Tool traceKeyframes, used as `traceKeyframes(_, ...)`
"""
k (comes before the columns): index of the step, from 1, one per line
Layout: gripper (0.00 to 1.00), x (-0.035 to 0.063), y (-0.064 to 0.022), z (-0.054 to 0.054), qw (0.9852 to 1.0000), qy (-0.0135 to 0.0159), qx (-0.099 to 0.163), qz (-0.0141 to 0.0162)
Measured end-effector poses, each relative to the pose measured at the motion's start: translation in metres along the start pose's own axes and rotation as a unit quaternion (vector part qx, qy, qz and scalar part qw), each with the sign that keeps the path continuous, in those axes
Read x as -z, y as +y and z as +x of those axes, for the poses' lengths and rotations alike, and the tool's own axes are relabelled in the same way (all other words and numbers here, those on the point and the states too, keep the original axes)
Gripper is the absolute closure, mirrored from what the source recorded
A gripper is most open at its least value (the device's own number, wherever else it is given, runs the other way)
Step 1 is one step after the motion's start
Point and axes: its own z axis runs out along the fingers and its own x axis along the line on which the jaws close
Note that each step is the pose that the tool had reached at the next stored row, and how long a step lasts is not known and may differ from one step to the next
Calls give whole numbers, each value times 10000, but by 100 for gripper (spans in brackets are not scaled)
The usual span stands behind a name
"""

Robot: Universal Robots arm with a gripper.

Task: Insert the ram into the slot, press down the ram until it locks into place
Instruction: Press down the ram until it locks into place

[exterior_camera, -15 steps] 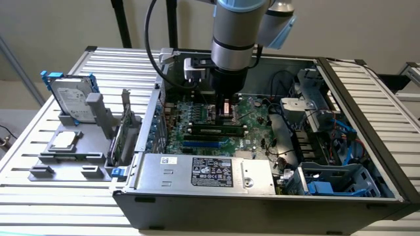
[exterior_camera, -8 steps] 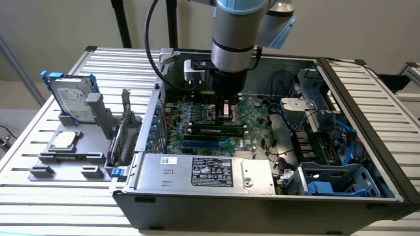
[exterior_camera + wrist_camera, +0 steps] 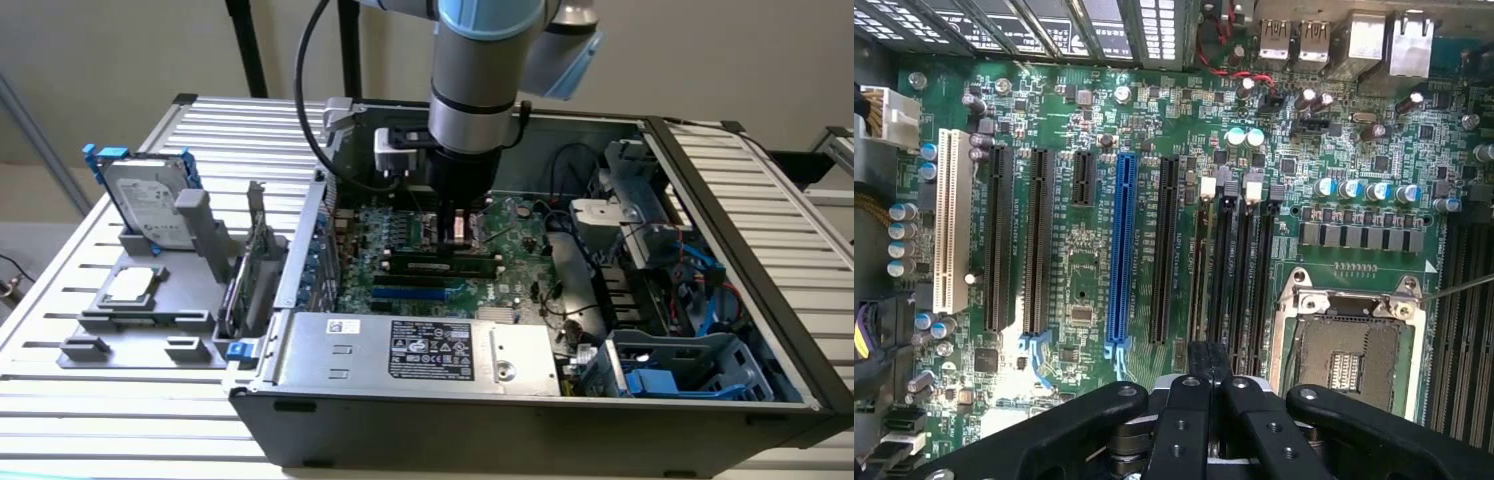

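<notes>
Ram lay seated lengthwise in a slot on the motherboard inside the open case, a dark stick with a pale label. Directly above it hung the gripper, its fingers together and pointing down at the stick's middle, just over or touching its top edge; which, I could not tell. In the wrist view the black fingers met over the slots, beside the blue slot and the CPU socket. A hard drive stood on the grey tray at the exterior view's left.
</notes>
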Motion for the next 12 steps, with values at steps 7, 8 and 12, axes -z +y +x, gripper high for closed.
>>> traceKeyframes(7,90,-70,-1,2,10000,5,0,0)
traceKeyframes(8,90,-71,-1,2,10000,4,0,0)
traceKeyframes(12,90,41,-1,-1,10000,-2,-1,-28)
